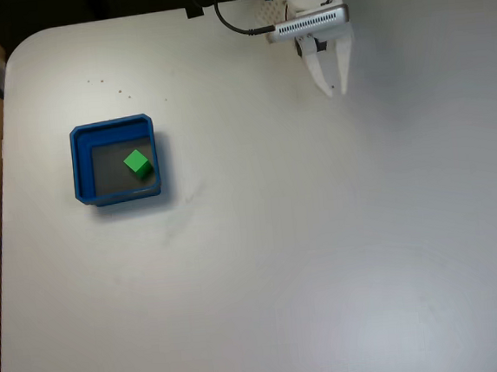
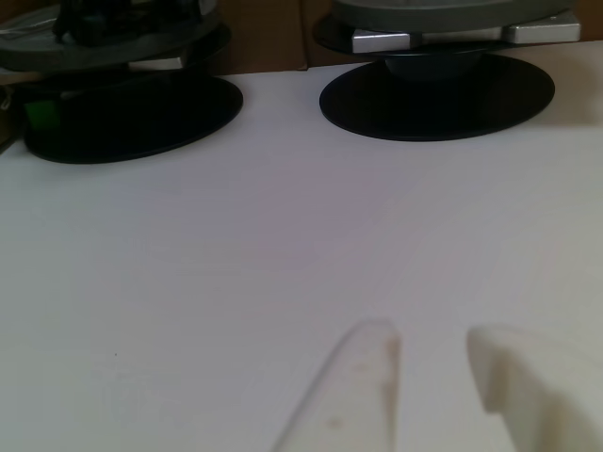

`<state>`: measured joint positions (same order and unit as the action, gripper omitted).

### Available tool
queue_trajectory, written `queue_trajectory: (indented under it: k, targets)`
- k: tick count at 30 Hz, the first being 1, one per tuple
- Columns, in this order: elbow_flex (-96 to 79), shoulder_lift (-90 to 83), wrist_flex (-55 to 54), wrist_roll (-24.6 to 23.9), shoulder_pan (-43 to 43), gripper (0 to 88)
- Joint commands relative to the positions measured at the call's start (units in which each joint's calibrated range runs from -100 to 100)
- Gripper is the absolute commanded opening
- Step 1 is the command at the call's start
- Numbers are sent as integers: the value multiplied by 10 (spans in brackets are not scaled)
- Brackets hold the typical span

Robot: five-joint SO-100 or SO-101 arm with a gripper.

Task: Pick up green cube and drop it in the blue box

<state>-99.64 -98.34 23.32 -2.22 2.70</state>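
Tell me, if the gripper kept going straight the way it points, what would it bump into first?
Probably just the bare white table. In the fixed view the gripper points down the picture, away from the blue box; its height is unclear.

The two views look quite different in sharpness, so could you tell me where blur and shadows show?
Fixed view: sharp, evenly lit, the blue box casting a soft shadow on the table; other view: hazy, the near fingers of the tool blurred.
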Motion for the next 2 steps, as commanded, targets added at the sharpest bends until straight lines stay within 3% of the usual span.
queue_trajectory:
  k: [1, 2]
  targets:
    - [-2, -7, -9, -1, 2, 19]
    - [-2, -7, -9, -1, 2, 19]
